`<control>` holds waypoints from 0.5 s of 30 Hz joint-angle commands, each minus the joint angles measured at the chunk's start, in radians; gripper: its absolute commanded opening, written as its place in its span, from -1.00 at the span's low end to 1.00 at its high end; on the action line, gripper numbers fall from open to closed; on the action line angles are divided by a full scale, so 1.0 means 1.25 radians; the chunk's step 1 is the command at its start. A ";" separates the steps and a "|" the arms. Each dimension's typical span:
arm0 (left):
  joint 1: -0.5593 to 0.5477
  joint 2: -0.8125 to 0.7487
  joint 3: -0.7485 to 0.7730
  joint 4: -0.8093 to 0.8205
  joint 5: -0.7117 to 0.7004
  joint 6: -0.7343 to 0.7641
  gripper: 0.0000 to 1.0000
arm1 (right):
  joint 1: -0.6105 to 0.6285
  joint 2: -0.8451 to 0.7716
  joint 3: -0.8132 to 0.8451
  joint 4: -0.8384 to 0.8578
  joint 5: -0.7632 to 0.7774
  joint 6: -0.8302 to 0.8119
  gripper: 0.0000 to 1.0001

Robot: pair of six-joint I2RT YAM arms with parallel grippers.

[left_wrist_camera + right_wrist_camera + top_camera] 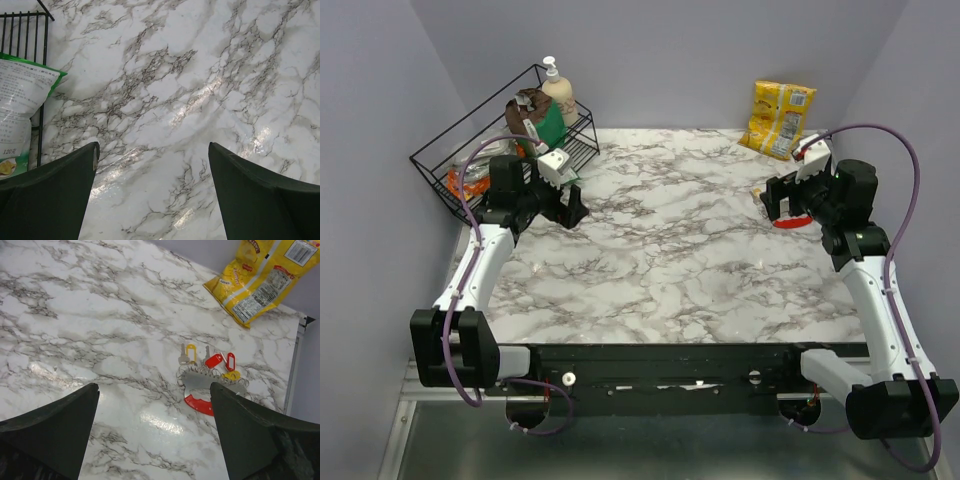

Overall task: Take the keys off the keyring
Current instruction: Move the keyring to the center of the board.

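On marble (100,315), silvery keys (207,367) (red, yellow tags)

glossy marble-look table (100,315), metal keys (192,357)

You are inspecting a robotics test cell, not a home. Plain lavender walls (660,60) box in a marble-patterned counter (670,270). The left arm (480,270) and right arm (875,290) are bolted to a black rail (660,362). Props are a wire rack (470,116) and a yellow snack bag (778,118).
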 commanded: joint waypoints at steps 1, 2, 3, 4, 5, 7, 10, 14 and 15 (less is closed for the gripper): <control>0.003 0.017 -0.003 0.002 0.024 -0.004 0.98 | -0.004 0.010 -0.004 -0.018 -0.016 0.003 1.00; 0.003 0.020 -0.005 0.002 0.024 -0.003 0.98 | -0.004 0.013 -0.007 -0.015 -0.015 0.001 1.00; 0.003 0.020 -0.005 0.002 0.026 -0.003 0.98 | -0.004 0.013 -0.008 -0.014 -0.014 0.001 1.00; 0.003 0.020 -0.005 0.001 0.026 0.000 0.98 | -0.006 0.013 -0.008 -0.013 -0.014 -0.001 1.00; 0.003 0.020 -0.005 0.001 0.027 -0.002 0.98 | -0.004 0.014 -0.010 -0.012 -0.014 -0.004 1.00; 0.002 0.019 -0.006 0.002 0.027 0.000 0.98 | -0.006 0.015 -0.013 -0.010 -0.013 -0.012 1.00; 0.003 0.020 -0.009 0.003 0.026 0.004 0.98 | -0.006 0.018 -0.023 -0.005 -0.005 -0.031 1.00; 0.002 0.022 -0.013 0.005 0.026 0.006 0.97 | -0.006 0.020 -0.039 -0.001 -0.001 -0.062 1.00; 0.002 0.023 -0.014 0.006 0.027 0.005 0.97 | -0.004 0.021 -0.044 0.007 0.016 -0.060 1.00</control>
